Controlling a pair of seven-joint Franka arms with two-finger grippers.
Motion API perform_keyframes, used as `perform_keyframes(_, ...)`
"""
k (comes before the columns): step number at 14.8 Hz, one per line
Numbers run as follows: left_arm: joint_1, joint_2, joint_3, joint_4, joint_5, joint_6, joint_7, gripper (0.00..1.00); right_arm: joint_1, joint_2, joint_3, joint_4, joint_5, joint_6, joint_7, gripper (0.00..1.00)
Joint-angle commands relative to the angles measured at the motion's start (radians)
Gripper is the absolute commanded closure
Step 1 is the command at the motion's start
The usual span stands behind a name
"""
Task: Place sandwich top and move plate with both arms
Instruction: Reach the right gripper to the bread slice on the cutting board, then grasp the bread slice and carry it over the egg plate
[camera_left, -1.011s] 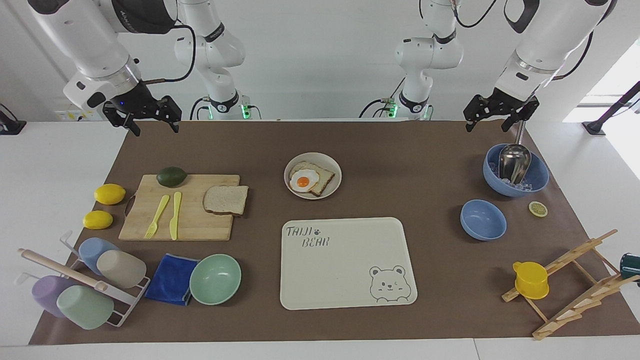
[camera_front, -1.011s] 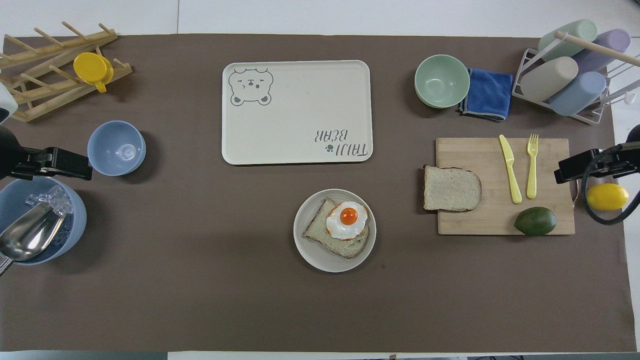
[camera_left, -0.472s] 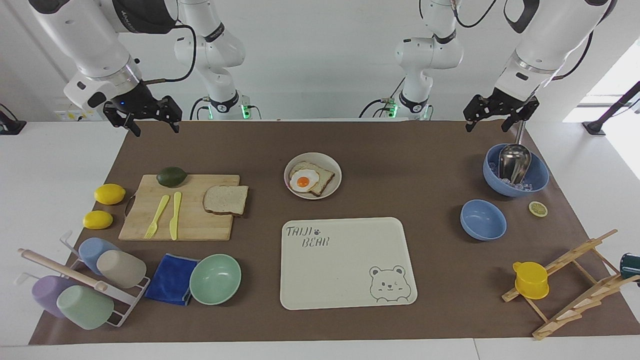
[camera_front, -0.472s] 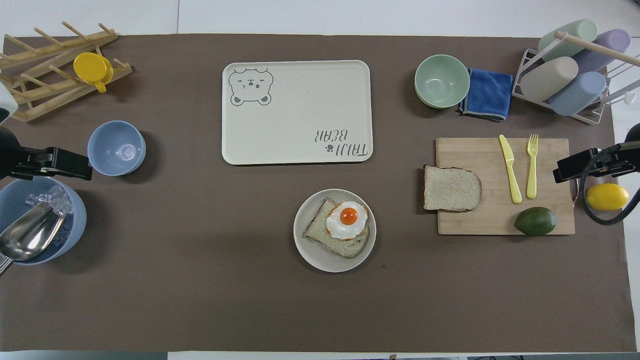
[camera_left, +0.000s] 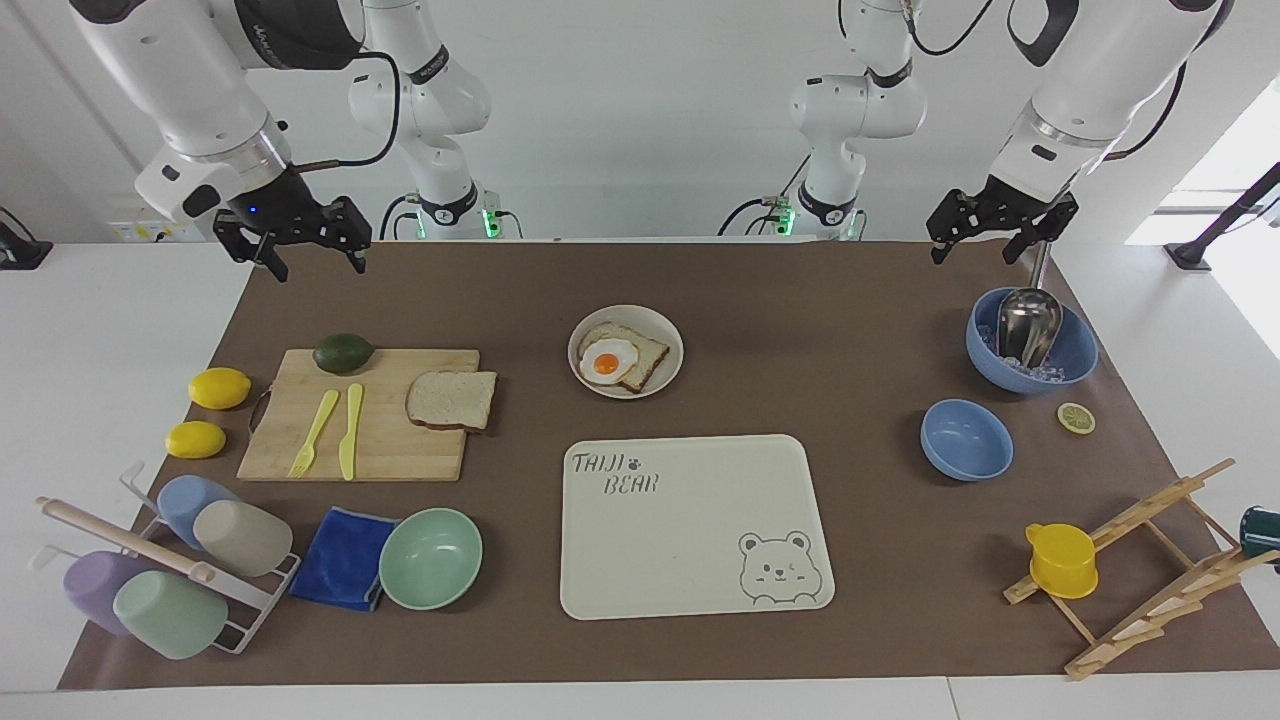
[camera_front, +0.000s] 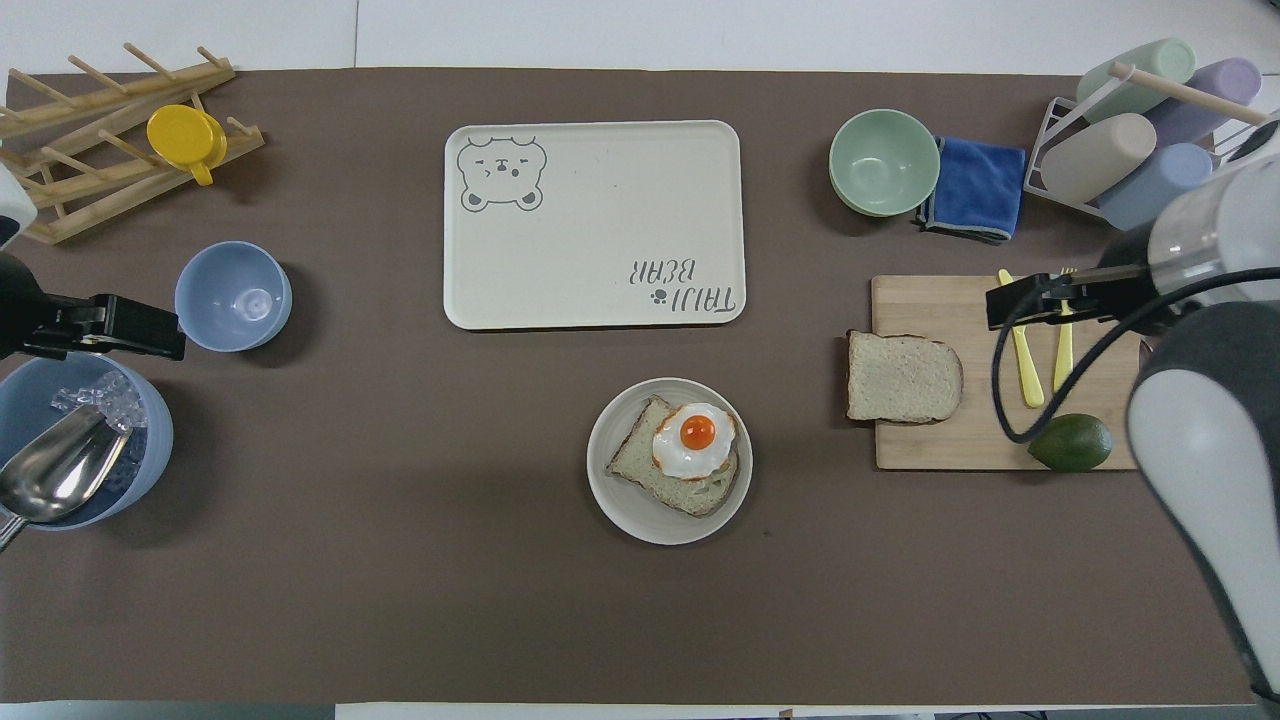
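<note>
since a second ago only the right claw has shifted, easing from the tabletop's corner in toward the cutting board; everything else lies as it did. seen from overhead, the right arm now covers the board's end nearest that arm, hiding the tops of the yellow knife and fork, and the lemons are out of sight there. the right claw hangs in the air with its fingers spread wide, holding nothing and touching nothing. the left claw waits over the left arm's end of the tabletop, above the blue bowl of ice with its metal scoop; its fingers are also spread and empty, and overhead it is cut off at the edge. the sandwich top lies flat on the cutting board, at the end toward the plate. the plate sits mid-tabletop, nearer the robots than the bear tray, carrying toast with a fried egg.
</note>
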Motion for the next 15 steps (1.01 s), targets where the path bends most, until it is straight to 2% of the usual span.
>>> perform_keyframes(1,-0.002,-0.012,-0.002,-0.007,0.007,0.01,0.002,0.0,0.05,0.061,-0.001,-0.071,-0.039,0.118,0.098,0.0)
perform_keyframes(3,-0.002,-0.012,-0.002,-0.007,0.007,0.011,0.002,0.0,0.068,0.129,-0.001,-0.09,-0.039,0.19,0.126,0.0)
perform_keyframes(7,-0.002,-0.012,-0.002,-0.007,0.007,0.011,0.002,0.0,0.128,0.175,-0.001,-0.186,-0.056,0.343,0.198,0.0)
perform_keyframes(10,-0.002,-0.012,-0.002,-0.007,0.007,0.013,0.002,0.0,0.183,0.221,-0.001,-0.219,-0.2,0.354,0.29,0.0)
perform_keyframes(15,-0.002,-0.012,-0.002,-0.009,0.007,0.014,0.002,0.0,0.232,0.322,-0.001,-0.219,-0.352,0.365,0.437,0.0)
